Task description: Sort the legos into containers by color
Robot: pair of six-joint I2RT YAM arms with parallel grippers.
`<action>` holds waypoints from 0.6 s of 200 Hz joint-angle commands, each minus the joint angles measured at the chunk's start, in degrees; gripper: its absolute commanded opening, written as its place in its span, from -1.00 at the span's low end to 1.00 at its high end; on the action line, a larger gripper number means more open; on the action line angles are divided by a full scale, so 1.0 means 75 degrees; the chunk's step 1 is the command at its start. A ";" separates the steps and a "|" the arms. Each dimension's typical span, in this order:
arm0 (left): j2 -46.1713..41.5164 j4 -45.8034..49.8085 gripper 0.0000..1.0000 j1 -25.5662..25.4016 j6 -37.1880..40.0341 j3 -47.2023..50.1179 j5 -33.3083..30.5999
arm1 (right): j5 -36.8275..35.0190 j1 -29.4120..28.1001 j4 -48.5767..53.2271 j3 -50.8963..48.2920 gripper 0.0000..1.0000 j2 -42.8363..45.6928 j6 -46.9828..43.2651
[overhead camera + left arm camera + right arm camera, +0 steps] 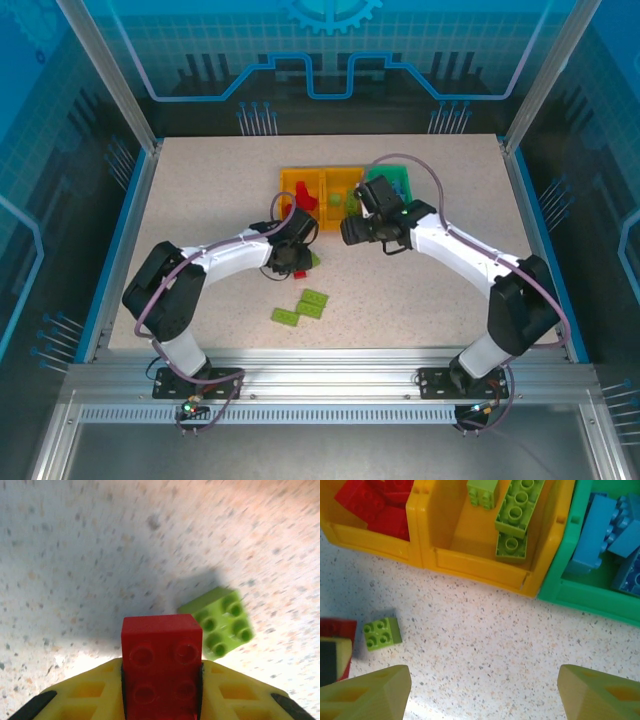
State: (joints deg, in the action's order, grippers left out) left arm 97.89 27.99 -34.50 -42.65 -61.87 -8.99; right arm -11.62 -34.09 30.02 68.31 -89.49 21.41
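Observation:
My left gripper (161, 682) is shut on a red lego (161, 660), held just above the table; a small lime green lego (222, 622) lies right beside it. My right gripper (482, 692) hangs open over bare table in front of the containers, nothing between its fingers (370, 695). The left orange bin (370, 537) holds red legos (370, 502), the middle orange bin (480, 562) holds green legos (515, 510), and the green bin (585, 597) holds blue legos (600, 527). The right wrist view also has the small green lego (381, 632) and the held red one (335, 627) at its left edge.
Three flat green legos (310, 303) lie together on the table nearer the front edge, below both grippers (297, 260). The row of bins (300, 178) stands at the middle back. A blue rim runs along the table sides.

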 commanded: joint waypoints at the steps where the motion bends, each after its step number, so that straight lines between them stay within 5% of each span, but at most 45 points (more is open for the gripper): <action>1: -0.0251 0.0457 -0.42 0.0288 0.0538 -0.0633 -0.0301 | 0.0027 -0.0221 -0.0523 -0.0511 0.57 0.0243 -0.0124; 61: 0.0669 0.0464 -0.40 0.1189 0.1542 -0.2638 -0.0043 | 0.0295 -0.1187 -0.1817 -0.1591 0.57 -0.0020 0.0159; 120: 0.2385 0.0437 -0.39 0.1731 0.1896 -0.4639 0.0457 | 0.0285 -0.1915 -0.1882 -0.0502 0.60 -0.1638 0.0131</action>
State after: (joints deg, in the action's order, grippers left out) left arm 111.42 29.76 -22.76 -31.03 -91.66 -8.38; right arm -9.96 -46.96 17.19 59.61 -97.08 22.28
